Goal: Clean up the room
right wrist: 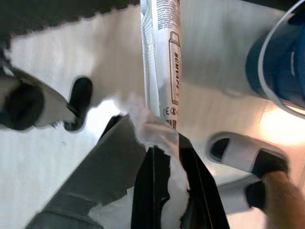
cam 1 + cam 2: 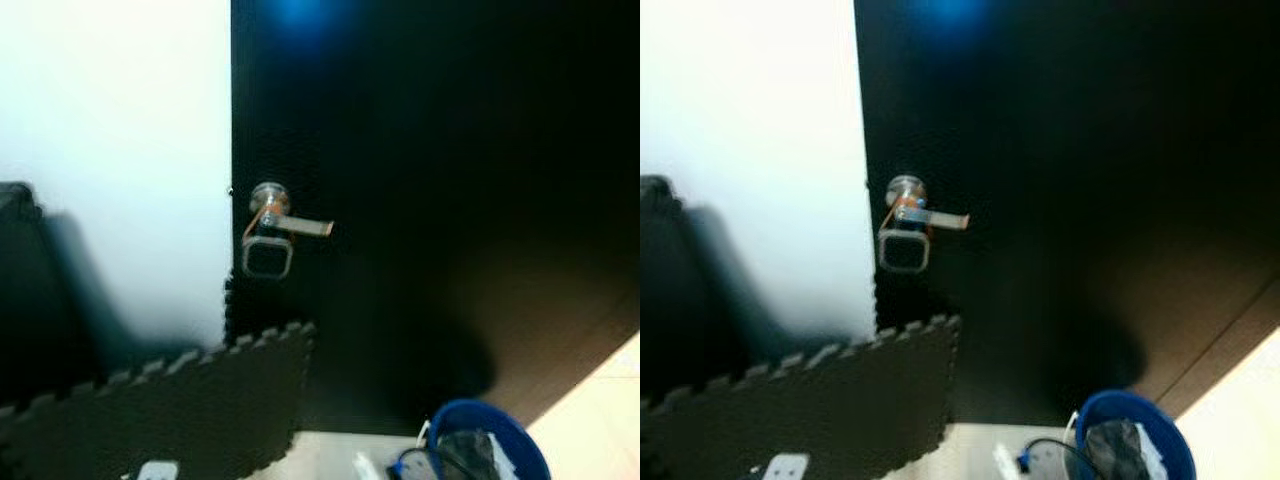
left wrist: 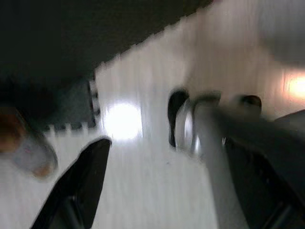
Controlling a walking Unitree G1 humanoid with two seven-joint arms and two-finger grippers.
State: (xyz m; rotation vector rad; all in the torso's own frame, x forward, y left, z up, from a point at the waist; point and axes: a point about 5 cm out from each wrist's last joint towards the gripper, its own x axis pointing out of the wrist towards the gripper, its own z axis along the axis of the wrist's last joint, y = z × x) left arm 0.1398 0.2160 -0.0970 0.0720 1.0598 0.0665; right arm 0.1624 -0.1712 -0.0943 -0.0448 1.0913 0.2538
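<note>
At the near edge of the head views a blue bucket (image 2: 490,440) stands on the pale floor (image 2: 590,410) to the right, holding dark and white clutter that is too blurred to name, with a dark cable (image 2: 415,462) looping just beside its left rim. In the right wrist view the right end effector (image 1: 167,191) has its two black fingers closed together on a crumpled white wrapper (image 1: 159,62) printed with black lettering; the wrapper sticks out from the fingertips over the floor, with the rim of the blue bucket near it on one side. A pale slipper (image 1: 243,155) lies on the floor close to that end effector, and a person's bare leg (image 1: 283,200) shows at the frame edge beside it. In the left wrist view the left end effector (image 3: 157,167) hangs over the glossy floor with its fingers (image 3: 81,176) spread well apart and nothing between them; the picture is smeared, though a silver leg of the robot (image 3: 214,157) and dark shoes can be made out. To the near left in the head views lies a dark foam mat (image 2: 170,410) with a toothed, interlocking edge, and a small white part of the robot's left arm hangs over its near border. Farther off stands a black door (image 2: 430,180) with a silver lever handle (image 2: 285,222), a small framed tag (image 2: 267,258) hanging from it on an orange band. Left of the door is a bright white wall (image 2: 120,150).
</note>
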